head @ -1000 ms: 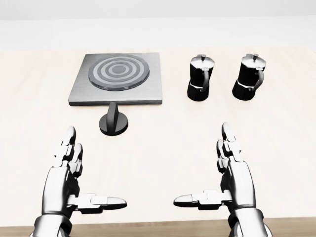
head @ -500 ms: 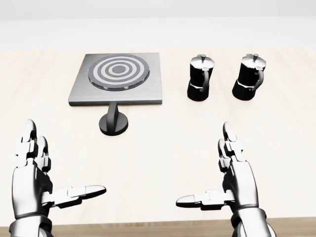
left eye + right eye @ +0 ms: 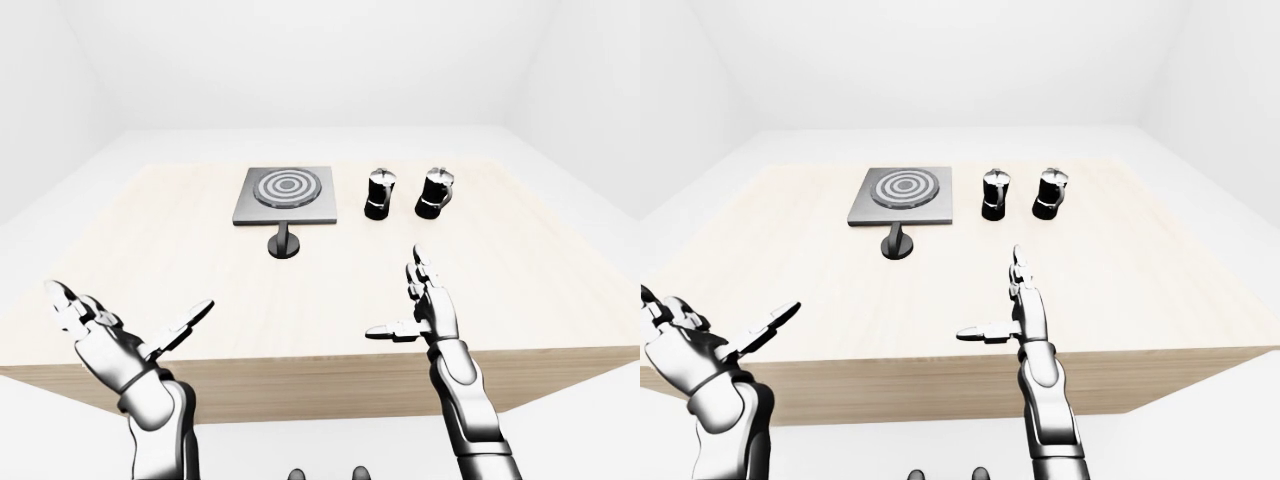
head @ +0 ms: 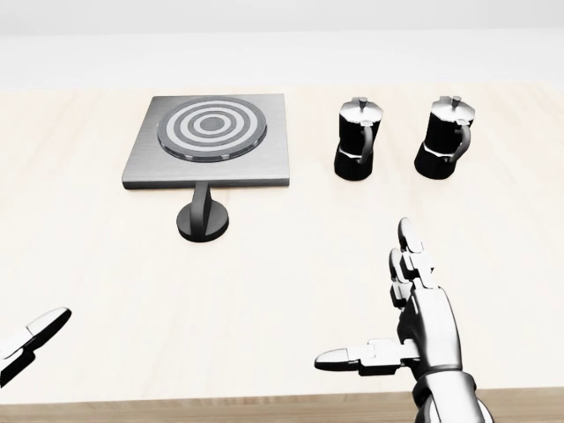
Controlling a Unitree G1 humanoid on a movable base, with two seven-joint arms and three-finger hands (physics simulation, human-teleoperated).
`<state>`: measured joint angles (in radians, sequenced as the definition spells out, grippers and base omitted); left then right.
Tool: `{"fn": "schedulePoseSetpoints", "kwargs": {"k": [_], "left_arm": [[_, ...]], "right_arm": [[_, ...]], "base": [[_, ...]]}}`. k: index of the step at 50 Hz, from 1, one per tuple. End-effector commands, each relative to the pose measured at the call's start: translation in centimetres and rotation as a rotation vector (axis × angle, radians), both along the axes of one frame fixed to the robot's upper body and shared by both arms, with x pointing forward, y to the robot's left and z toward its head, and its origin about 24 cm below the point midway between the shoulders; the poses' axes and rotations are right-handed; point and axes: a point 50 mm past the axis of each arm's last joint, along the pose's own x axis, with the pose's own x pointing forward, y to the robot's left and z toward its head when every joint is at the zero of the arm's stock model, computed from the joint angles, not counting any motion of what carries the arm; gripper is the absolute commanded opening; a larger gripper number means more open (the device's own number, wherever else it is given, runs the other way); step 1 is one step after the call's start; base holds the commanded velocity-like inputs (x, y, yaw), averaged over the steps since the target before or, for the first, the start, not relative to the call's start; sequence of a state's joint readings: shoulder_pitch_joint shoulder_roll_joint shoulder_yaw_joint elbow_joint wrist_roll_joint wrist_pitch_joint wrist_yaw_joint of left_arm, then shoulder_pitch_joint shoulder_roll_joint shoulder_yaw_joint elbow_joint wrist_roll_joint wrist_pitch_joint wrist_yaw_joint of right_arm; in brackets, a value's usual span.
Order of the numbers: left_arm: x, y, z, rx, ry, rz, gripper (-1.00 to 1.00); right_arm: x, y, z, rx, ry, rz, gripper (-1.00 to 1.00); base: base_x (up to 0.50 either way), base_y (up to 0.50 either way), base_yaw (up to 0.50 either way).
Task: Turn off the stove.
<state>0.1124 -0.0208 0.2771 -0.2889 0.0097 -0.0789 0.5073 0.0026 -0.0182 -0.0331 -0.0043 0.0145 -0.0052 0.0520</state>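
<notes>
On the pale wooden surface (image 4: 291, 291), the square grey stove (image 4: 209, 141) lies toward the head view's upper left, its black round knob (image 4: 203, 214) just below it with the handle running top-to-bottom. Both the left hand (image 3: 105, 340) and right hand (image 4: 414, 326) hover with fingers spread and released, grasping nothing; judging by the eye views, the right is somewhat nearer the knob, which lies up and leftward of it.

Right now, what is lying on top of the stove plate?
Nothing stands on the stove; its ringed burner is bare. The knob sits on the table just below it in the head view. Whatever lies under the plate is covered.
</notes>
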Motion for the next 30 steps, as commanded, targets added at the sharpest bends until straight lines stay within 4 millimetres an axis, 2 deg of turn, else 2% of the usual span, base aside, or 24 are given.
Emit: {"fn": "schedulePoseSetpoints", "kwargs": {"k": [1,7,13,30], "left_arm": [[-2.5,2.2,0.1,-0.011,-0.012,0.137,1.00],[-4.2,3.2,-0.9,-0.028,0.031,0.215,1.00],[-4.9,3.7,-0.8,-0.060,0.009,0.244,1.00],[-4.2,3.6,-1.1,-0.065,0.017,0.226,1.00]], "right_arm": [[0.0,0.0,-0.1,0.002,0.004,0.000,1.00],[0.0,0.0,-0.1,0.003,0.003,0.002,1.00],[-0.2,0.0,0.1,0.006,-0.005,0.005,1.00],[0.1,0.2,-0.1,-0.014,0.009,0.013,1.00]], "base": [[0.00,0.00,0.00],[0.00,0.00,0.00],[0.00,0.00,0.00],[0.00,0.00,0.00]]}}
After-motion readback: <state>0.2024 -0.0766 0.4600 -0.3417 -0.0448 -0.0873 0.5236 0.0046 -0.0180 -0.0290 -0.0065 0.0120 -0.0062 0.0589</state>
